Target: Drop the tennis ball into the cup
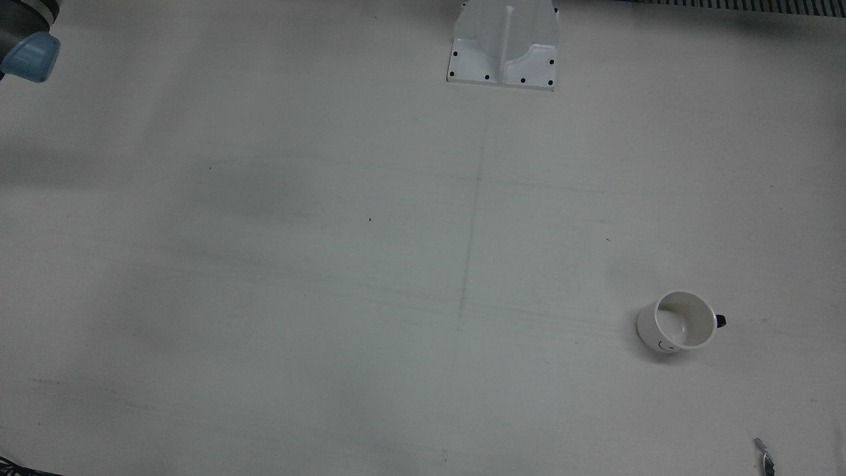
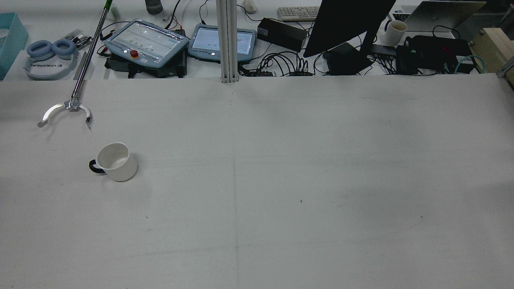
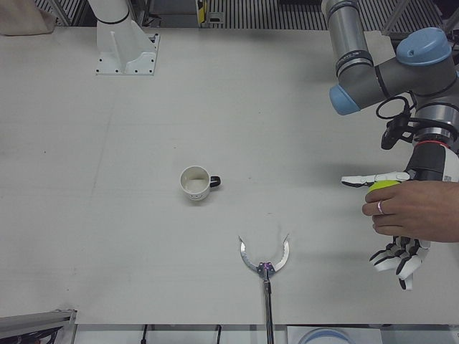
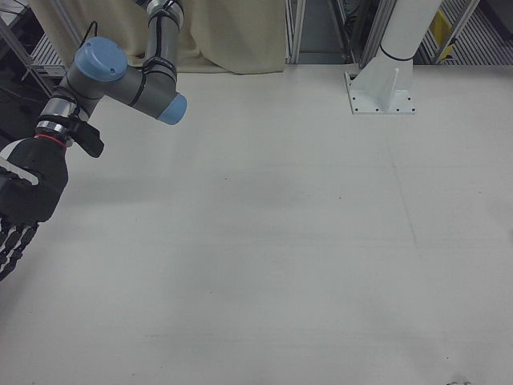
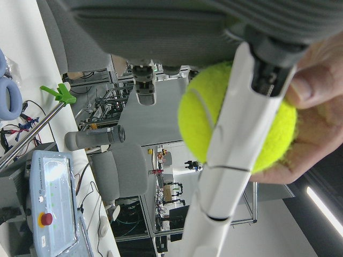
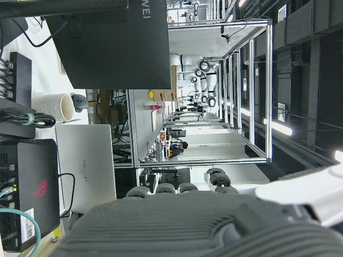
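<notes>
The white cup [image 3: 195, 183] with a dark handle stands upright and empty on the table, also in the front view [image 1: 677, 322] and the rear view [image 2: 116, 161]. My left hand [image 3: 423, 172] hovers at the table's edge, far from the cup, fingers [image 3: 398, 259] spread apart. A person's hand [image 3: 409, 211] presses the yellow tennis ball [image 3: 384, 185] against its palm. In the left hand view the ball [image 5: 236, 123] sits behind one white finger [image 5: 230, 176], held by the person's fingers [image 5: 316, 118]. My right hand [image 4: 28, 192] hangs open and empty off the other side.
A long reach-grabber tool with open metal claws [image 3: 264, 258] lies on the table near the cup, also in the rear view [image 2: 66, 108]. An arm pedestal [image 1: 503, 43] stands at the back. Teach pendants [image 2: 146, 38] and cables lie beyond the table edge.
</notes>
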Robot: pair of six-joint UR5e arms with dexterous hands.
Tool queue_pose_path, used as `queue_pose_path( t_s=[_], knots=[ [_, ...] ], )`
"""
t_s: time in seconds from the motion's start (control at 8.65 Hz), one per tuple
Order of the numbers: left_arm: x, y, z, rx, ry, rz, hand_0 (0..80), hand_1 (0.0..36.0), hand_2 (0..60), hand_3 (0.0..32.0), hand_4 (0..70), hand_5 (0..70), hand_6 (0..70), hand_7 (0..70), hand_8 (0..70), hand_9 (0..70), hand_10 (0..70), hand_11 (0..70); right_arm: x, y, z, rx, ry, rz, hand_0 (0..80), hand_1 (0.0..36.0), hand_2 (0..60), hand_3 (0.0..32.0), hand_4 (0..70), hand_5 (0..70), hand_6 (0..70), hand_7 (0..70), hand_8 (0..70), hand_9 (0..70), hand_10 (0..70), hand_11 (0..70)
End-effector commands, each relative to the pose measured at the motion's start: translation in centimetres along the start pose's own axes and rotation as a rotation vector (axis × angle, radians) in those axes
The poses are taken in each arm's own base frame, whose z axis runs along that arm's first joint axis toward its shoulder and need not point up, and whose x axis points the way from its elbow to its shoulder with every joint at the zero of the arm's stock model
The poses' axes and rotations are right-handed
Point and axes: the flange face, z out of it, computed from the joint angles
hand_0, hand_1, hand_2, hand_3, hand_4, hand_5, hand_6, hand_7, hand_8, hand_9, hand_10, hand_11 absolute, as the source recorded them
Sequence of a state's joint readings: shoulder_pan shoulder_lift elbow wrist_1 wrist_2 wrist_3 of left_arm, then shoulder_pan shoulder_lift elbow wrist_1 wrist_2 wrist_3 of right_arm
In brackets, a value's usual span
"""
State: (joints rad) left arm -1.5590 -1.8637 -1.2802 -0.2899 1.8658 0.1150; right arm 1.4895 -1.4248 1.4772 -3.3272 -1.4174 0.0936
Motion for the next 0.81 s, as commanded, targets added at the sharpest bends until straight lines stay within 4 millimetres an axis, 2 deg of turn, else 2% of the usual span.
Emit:
queue_pose_path(
  t_s=[0.0, 0.12, 0.23, 0.35, 0.46, 0.69],
  knots=[
    [0.02, -0.21, -0.13, 0.007, 0.002, -0.002, 80.0, 36.0, 38.8, 0.0, 17.1, 22.7, 41.0, 64.3, 19.1, 28.5, 23.1, 38.8, 0.00, -0.01, -0.01, 0.000, 0.000, 0.000, 0.0, 0.0, 0.0, 0.0, 0.0, 0.0, 0.0, 0.0, 0.0, 0.0, 0.0, 0.0],
    [0.01, -0.44, -0.41, 0.030, 0.001, -0.011, 80.0, 36.0, 60.0, 0.0, 35.8, 25.7, 57.6, 70.0, 44.5, 62.8, 37.7, 57.0, 0.00, -0.01, -0.01, 0.000, 0.000, 0.000, 0.0, 0.0, 0.0, 0.0, 0.0, 0.0, 0.0, 0.0, 0.0, 0.0, 0.0, 0.0],
    [0.04, -0.45, -0.56, 0.044, -0.002, -0.018, 80.0, 36.0, 60.0, 0.0, 57.0, 31.6, 70.0, 70.0, 54.5, 70.0, 41.1, 61.0, 0.01, 0.08, 0.05, -0.001, 0.000, 0.000, 0.0, 0.0, 0.0, 0.0, 0.0, 0.0, 0.0, 0.0, 0.0, 0.0, 0.0, 0.0],
    [-0.01, -0.55, -0.68, 0.055, -0.003, -0.023, 80.0, 36.0, 60.0, 0.0, 67.4, 31.3, 70.0, 70.0, 55.9, 70.0, 41.8, 61.8, 0.00, -0.01, -0.01, 0.000, 0.000, 0.000, 0.0, 0.0, 0.0, 0.0, 0.0, 0.0, 0.0, 0.0, 0.0, 0.0, 0.0, 0.0],
    [-0.03, -0.58, -0.72, 0.058, -0.004, -0.024, 80.0, 36.0, 60.0, 0.0, 70.0, 28.9, 70.0, 70.0, 55.7, 70.0, 42.1, 62.2, 0.00, -0.01, -0.01, 0.000, 0.000, 0.000, 0.0, 0.0, 0.0, 0.0, 0.0, 0.0, 0.0, 0.0, 0.0, 0.0, 0.0, 0.0],
    [-0.03, -0.59, -0.73, 0.060, -0.004, -0.026, 80.0, 36.0, 60.0, 0.0, 70.0, 31.0, 70.0, 70.0, 54.8, 70.0, 41.4, 61.2, 0.00, -0.01, -0.01, 0.000, 0.000, 0.000, 0.0, 0.0, 0.0, 0.0, 0.0, 0.0, 0.0, 0.0, 0.0, 0.0, 0.0, 0.0]
  ],
)
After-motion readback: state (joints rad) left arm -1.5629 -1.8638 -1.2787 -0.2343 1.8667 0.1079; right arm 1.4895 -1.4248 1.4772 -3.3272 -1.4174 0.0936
